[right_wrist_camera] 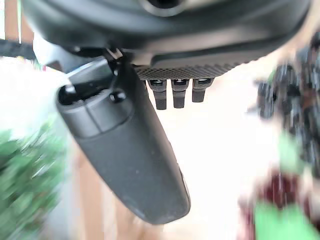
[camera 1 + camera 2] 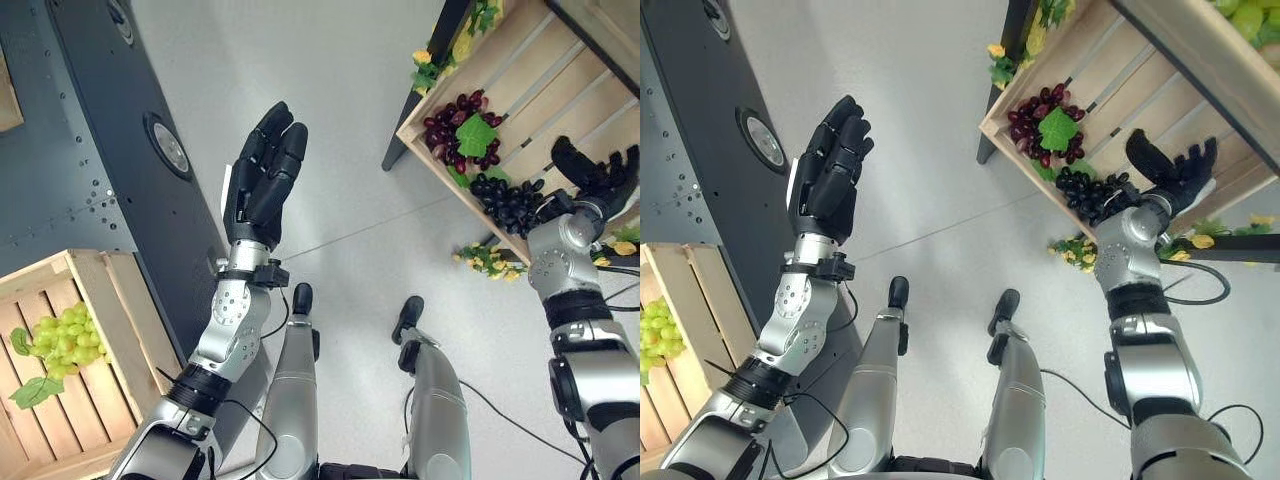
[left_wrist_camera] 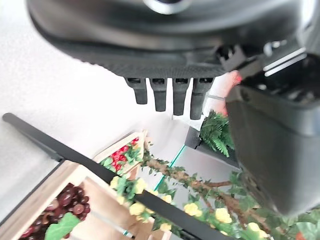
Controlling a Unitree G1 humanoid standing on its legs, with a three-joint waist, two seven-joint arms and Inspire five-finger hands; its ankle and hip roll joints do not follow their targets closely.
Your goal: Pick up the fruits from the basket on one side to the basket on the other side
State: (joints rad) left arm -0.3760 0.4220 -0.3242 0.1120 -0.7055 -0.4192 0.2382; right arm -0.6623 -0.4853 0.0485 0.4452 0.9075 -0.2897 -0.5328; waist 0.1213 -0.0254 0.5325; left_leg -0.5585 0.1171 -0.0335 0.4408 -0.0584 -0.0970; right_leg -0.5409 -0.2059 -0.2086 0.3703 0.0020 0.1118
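No label or writing could be read on anything. The floor was pale grey, with a dark panel along the left. The left hand hung above the floor, fingers straight and empty. The right hand spread relaxed inside the right crate (wooden slats), beside black grapes and red grapes. Green grapes lay in the left crate.

Mock fruit-shop display: wooden crates, artificial foliage, grey floor.
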